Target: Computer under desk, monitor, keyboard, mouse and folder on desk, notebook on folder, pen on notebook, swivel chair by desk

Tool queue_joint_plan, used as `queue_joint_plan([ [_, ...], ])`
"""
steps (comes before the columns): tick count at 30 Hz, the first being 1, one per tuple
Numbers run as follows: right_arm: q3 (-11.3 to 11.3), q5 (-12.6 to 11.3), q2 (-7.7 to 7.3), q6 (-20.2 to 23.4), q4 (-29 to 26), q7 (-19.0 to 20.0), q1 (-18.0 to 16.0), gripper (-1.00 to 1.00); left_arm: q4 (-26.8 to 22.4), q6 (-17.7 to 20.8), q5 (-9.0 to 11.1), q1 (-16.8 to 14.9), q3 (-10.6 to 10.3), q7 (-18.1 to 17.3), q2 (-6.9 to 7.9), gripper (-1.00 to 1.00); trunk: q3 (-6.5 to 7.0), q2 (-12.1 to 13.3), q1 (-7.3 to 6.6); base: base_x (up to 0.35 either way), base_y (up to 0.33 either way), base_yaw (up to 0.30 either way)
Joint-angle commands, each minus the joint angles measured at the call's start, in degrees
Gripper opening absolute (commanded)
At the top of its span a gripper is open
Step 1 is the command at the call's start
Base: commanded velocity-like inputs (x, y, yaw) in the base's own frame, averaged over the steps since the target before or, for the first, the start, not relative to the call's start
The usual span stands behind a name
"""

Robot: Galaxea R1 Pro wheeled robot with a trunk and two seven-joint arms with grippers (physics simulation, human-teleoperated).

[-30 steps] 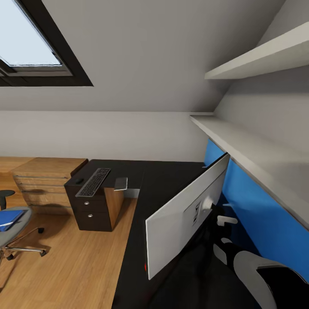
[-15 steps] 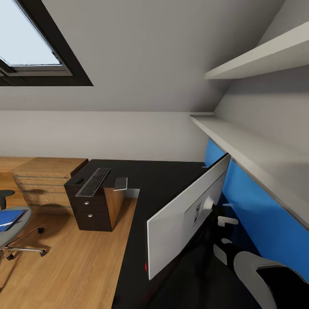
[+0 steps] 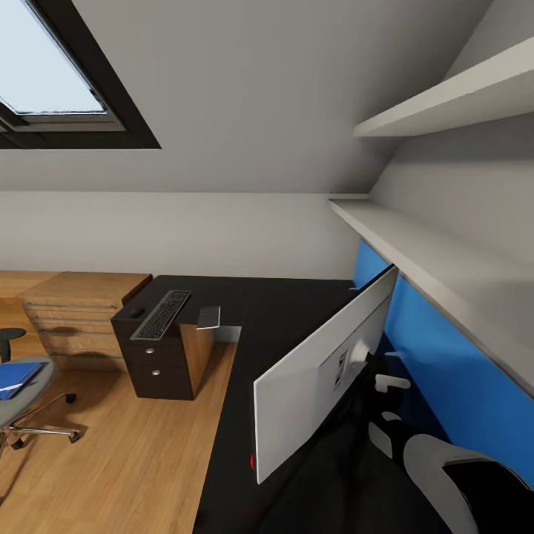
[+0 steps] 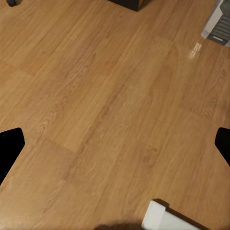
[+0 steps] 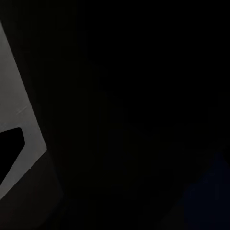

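The monitor (image 3: 315, 374) stands on the black desk (image 3: 285, 311) with its white back toward me, angled along the blue wall panel. My right gripper (image 3: 383, 391) is behind it near the stem, and its jaws are hidden. The right wrist view is dark, with the monitor's white back (image 5: 19, 120) and one black fingertip (image 5: 8, 146). The keyboard (image 3: 162, 314) and a small dark mouse (image 3: 136, 312) lie on the desk's far left end. The blue folder (image 3: 16, 378) rests on the swivel chair (image 3: 30, 415). My left gripper (image 4: 115, 143) hangs open over the wood floor, near the grey computer (image 4: 218, 21).
A dark drawer cabinet (image 3: 159, 363) sits under the desk's far end, beside a low oak unit (image 3: 78, 315). A grey flat item (image 3: 209, 317) lies next to the keyboard. Two wall shelves (image 3: 430, 259) overhang the desk. A white desk leg (image 4: 165, 218) is close to my left gripper.
The monitor's near lower edge has shifted very slightly to the right and back. Nothing else has moved.
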Motion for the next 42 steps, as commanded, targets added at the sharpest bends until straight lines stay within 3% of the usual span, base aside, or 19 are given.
queue_joint_plan([
  [1, 0.6, -0.5, 0.0, -0.2, 0.1, -0.1, -0.1, 1.0, -0.1, -0.1, 0.1, 0.0, -0.5, 0.5, 0.03, 1.0, -0.13, -0.1, 0.04, -0.041, 0.0, 0.0],
  [21, 0.6, -0.5, 0.02, -0.3, 0.1, -0.1, -0.1, 1.0, -0.1, -0.1, 0.1, 0.0, -0.4, 0.4, 0.11, 1.0, -0.13, -0.1, 0.04, -0.243, 0.005, 0.0],
  [42, 0.6, -0.9, 0.72, -3.0, 0.1, -0.1, -0.1, 1.0, -0.1, -0.1, 0.3, 0.0, -0.4, 0.4, 0.11, 1.0, -0.13, -0.1, 0.04, -0.254, 0.16, 0.0],
])
